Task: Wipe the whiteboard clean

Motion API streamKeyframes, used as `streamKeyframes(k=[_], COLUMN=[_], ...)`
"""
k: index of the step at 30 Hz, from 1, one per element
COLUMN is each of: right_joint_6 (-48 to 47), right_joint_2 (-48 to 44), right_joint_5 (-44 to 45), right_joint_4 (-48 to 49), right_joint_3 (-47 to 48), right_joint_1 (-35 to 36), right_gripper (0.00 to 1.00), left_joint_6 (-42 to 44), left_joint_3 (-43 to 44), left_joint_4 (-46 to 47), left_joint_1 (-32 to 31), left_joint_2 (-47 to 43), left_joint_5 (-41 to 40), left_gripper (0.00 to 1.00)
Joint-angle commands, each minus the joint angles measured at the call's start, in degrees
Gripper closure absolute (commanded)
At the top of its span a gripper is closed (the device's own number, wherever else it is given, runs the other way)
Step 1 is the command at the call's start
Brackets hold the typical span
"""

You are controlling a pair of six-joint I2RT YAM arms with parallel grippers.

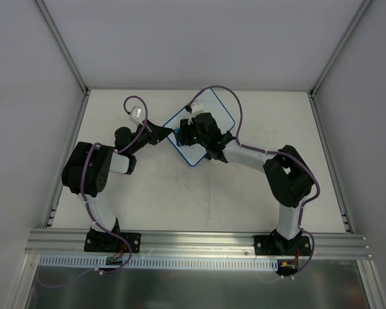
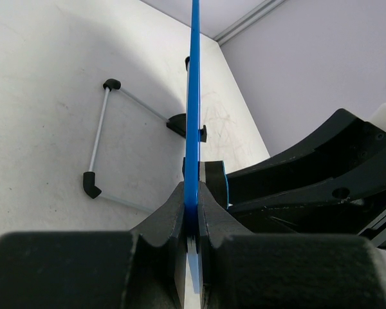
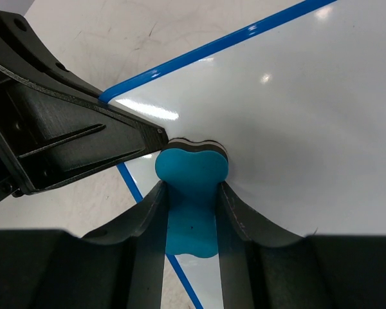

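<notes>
The left gripper (image 2: 192,209) clamps the whiteboard (image 3: 296,116) at its left corner. The right gripper (image 3: 192,193) pinches the eraser (image 3: 192,168), pressed against the board's face.

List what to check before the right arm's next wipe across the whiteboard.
1. Hold: left gripper clamped on the whiteboard rim: ok.
2. Tool: right gripper shut on the eraser: ok.
3. Contact: eraser felt against the board face: ok, it seems to touch.
4. Clearance: eraser to the left gripper's finger: not ok, they nearly touch.
5. Pen marks: cannot tell; the face in view looks clean, the rest is hidden.
</notes>
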Motion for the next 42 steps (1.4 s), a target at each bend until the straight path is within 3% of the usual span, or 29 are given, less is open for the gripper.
streamKeyframes(k=[1, 14, 34, 42], right_joint_6=[0.21, 7.78, 20.52, 23.42], right_joint_2=[-0.18, -0.27, 0.52, 2.1], right_joint_5=[0.66, -5.57, -3.38, -6.98], right_joint_4=[-4.17, 7.25, 17.71, 20.17], right_joint_3=[-1.01, -11.2, -22.63, -23.17], right_joint_1=[1.08, -9.72, -20.98, -23.88], right_gripper=[1.0, 1.0, 1.0, 1.0], left_joint_6=[3.55, 3.46, 3.46, 3.37], left_joint_3=[0.56, 0.38, 0.21, 0.21], left_joint_4=[6.95, 7.39, 7.92, 8.1], left_joint_1=[-1.14, -1.14, -1.14, -1.14], left_joint_2=[0.76, 0.94, 0.94, 1.03], left_joint_5=[3.11, 3.2, 3.46, 3.55], left_gripper=[1.0, 1.0, 1.0, 1.0])
